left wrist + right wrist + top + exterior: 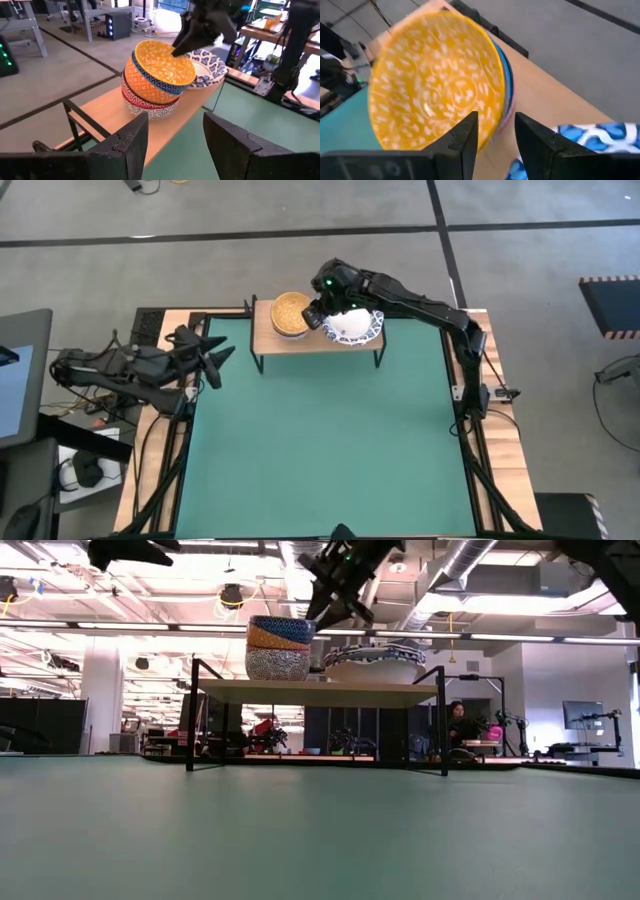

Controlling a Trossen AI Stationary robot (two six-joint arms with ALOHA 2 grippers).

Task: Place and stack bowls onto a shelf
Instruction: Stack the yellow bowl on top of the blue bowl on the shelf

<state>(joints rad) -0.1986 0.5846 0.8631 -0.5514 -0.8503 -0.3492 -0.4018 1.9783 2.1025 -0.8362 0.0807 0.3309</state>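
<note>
Right hand released at yellow-orange bowl rim, shelf, left hand released

A grey concrete floor crossed by dark lines is seen around the green-topped table. In the low view, ceiling ducts and long strip lights are shown overhead, and a person is seated far back among cluttered desks and monitors.
</note>
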